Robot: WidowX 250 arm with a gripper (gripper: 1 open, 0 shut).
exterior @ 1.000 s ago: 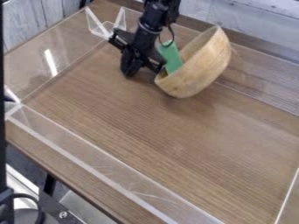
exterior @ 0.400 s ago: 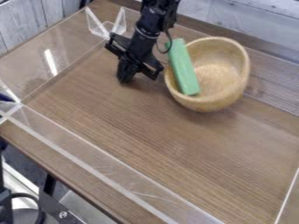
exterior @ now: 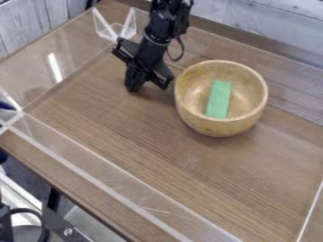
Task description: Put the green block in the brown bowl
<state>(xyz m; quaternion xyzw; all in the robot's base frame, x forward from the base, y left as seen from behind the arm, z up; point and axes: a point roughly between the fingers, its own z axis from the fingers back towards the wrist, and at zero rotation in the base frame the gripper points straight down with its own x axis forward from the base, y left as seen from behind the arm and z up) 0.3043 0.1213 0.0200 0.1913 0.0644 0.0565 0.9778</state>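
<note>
So from the one camera angle we've got, looking down at a slant over a wooden table point(exterior: 151, 170) with clear acrylic walls point(exterior: 76, 180) around the edge: the green block point(exterior: 221, 98) is sitting inside the brown bowl point(exterior: 222, 121), lying flat on the bottom, long way running roughly toward and away from the camera, a bit tilted. The bowl is upright on the table, right of centre in the shot. The black gripper point(exterior: 142, 81) is just left of the bowl, not touching it as far as I can see, pointing steeply down with its tips at or very near the tabletop. The fingers look spread apart with nothing between them, so the claw is open and empty. The arm point(exterior: 164, 24) itself comes down from the top of the picture, behind the bowl's left side. Nothing else loose on the table that I can make out.
</note>
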